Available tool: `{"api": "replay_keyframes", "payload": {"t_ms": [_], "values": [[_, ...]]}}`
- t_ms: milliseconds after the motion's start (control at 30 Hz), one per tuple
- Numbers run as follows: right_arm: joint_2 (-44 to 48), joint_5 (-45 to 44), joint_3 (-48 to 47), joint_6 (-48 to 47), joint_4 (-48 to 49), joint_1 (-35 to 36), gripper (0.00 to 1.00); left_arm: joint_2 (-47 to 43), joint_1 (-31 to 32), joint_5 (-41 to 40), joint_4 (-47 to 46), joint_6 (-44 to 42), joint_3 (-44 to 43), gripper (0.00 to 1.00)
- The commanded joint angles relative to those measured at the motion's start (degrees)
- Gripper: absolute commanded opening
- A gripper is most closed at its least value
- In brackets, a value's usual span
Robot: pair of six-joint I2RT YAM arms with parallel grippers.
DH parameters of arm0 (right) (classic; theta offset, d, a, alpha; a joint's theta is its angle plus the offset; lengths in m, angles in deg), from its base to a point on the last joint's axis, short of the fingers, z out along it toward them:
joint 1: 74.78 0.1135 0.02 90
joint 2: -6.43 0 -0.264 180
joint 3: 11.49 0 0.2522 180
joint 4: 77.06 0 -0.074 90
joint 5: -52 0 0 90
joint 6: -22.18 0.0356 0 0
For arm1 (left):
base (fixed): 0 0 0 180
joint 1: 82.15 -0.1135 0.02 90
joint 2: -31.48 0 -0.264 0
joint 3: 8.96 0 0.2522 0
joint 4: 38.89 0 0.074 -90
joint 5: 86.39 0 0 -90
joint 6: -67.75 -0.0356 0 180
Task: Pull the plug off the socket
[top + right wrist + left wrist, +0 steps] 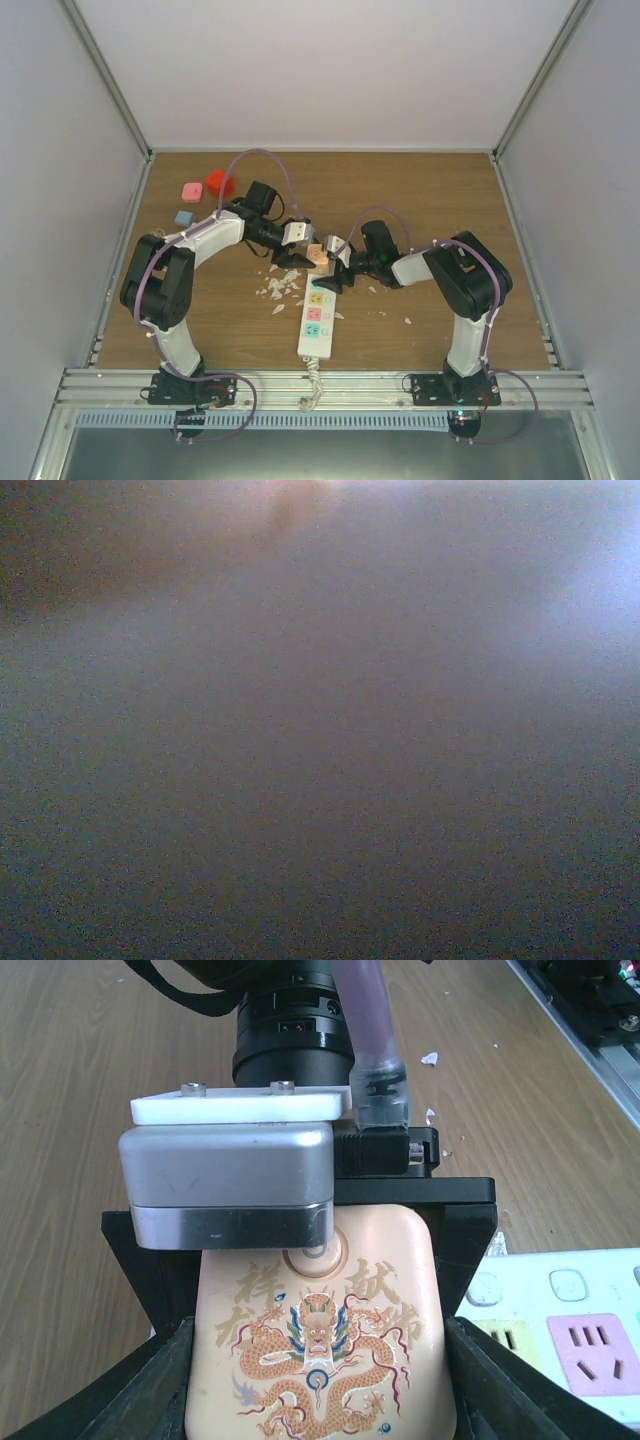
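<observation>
Left wrist view: plug gripped, pull not yet made.
The socket (314,325) lies by the middle of the near edge, with the plug (320,1340) at its far end. The fingers (150,1390) of the left gripper (300,253) clamp the plug's sides. What the right gripper (338,270) holds, I cannot tell. Next probably a straight upward pull.

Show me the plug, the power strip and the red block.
plug (320,1360), left wrist view, the dragon print on its face.
power strip (314,315), top external view, its pink outlet panel.
red block (219,184), top external view, its top face.
</observation>
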Motion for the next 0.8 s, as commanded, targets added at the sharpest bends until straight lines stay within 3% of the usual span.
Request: {"api": "replay_keyframes", "payload": {"t_ms": [0,300,767], "values": [[-3.01,-2.86,0.89,-0.42,-6.23,0.39,0.97,-1.29,-0.53,4.58,-0.33,-1.37,0.01,0.20],[-2.02,-2.70,1.68,-0.51,-5.41,0.41,0.97,-0.88,-1.16,1.01,0.49,-3.18,1.36,0.20],[-0.99,-1.16,1.91,-0.92,-5.77,0.33,0.97,-5.47,-8.36,0.87,5.53,-5.44,3.26,0.20]]}}
